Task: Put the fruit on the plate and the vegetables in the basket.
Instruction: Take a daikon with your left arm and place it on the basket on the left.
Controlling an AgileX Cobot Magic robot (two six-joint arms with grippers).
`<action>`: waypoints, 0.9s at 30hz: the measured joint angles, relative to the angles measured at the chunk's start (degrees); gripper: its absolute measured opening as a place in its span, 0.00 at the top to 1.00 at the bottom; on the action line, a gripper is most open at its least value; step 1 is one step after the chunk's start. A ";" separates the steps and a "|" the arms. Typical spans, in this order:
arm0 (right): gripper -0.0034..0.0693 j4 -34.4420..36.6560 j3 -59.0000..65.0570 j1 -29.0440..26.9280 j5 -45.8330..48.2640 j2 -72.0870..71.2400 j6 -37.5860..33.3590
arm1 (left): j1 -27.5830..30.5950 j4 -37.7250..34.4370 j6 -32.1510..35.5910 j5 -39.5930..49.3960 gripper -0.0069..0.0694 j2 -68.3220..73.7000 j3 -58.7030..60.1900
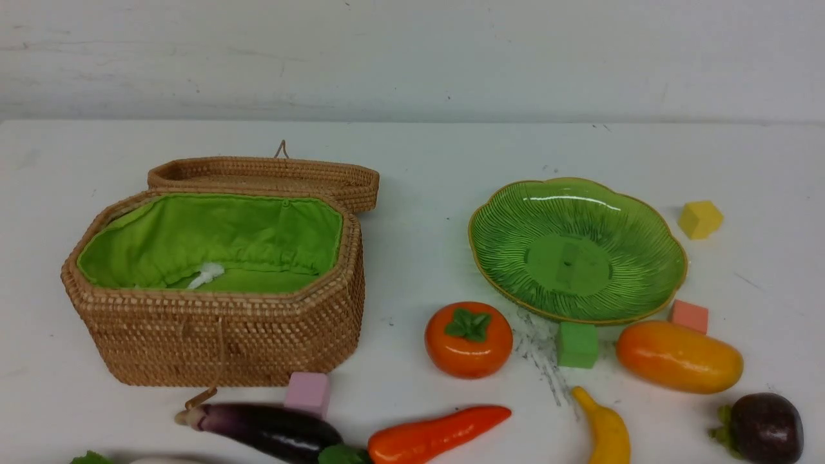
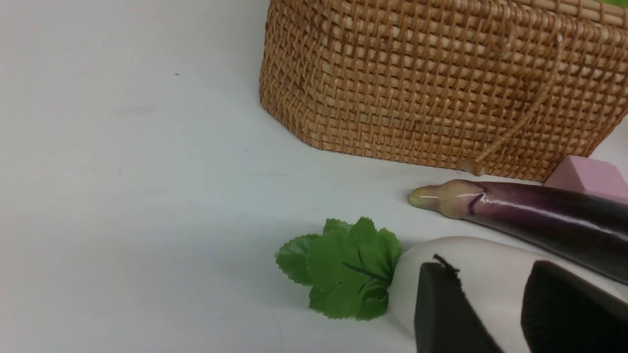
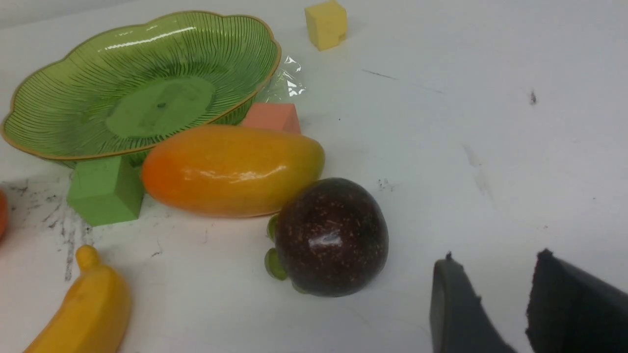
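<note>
The left pincer (image 2: pixel 488 267) is hanging low over the bench (image 2: pixel 122 171). Its two dark fingers are standing a little apart and holding nothing. The white radish (image 2: pixel 471 250) is lying right under its tips, and its green leaves (image 2: pixel 343 267) are poking out past them. Just beyond the pincer, the shiny purple eggplant (image 2: pixel 530 211) is lying. Behind that, the tan woven basket (image 2: pixel 441 83) is sitting with its lid open.

The right pincer (image 3: pixel 496 256) is hanging low too, with its fingers a little apart, gripping nothing. The round dark mangosteen (image 3: pixel 331 238) is sitting near its tips. The orange-yellow mango (image 3: pixel 230 169) is lying farther out, and the green ribbed plate (image 3: pixel 142 83) is sitting beyond it.
</note>
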 joint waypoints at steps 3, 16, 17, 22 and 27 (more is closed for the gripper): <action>0.62 0.00 0.00 0.00 0.00 0.00 0.00 | 0.00 0.00 0.00 0.00 0.60 0.00 0.00; 0.62 0.00 0.00 0.00 0.00 0.00 0.00 | 0.00 0.00 0.00 0.00 0.60 0.00 0.00; 0.62 0.00 0.00 0.00 0.00 0.00 0.00 | 0.00 0.00 0.00 0.00 0.60 0.00 0.00; 0.62 0.00 0.00 0.00 0.00 0.00 0.00 | 0.00 0.00 0.00 -0.60 0.60 0.00 0.00; 0.62 0.00 0.00 0.00 0.00 0.00 0.00 | 0.00 0.00 0.00 -10.95 0.60 0.00 0.00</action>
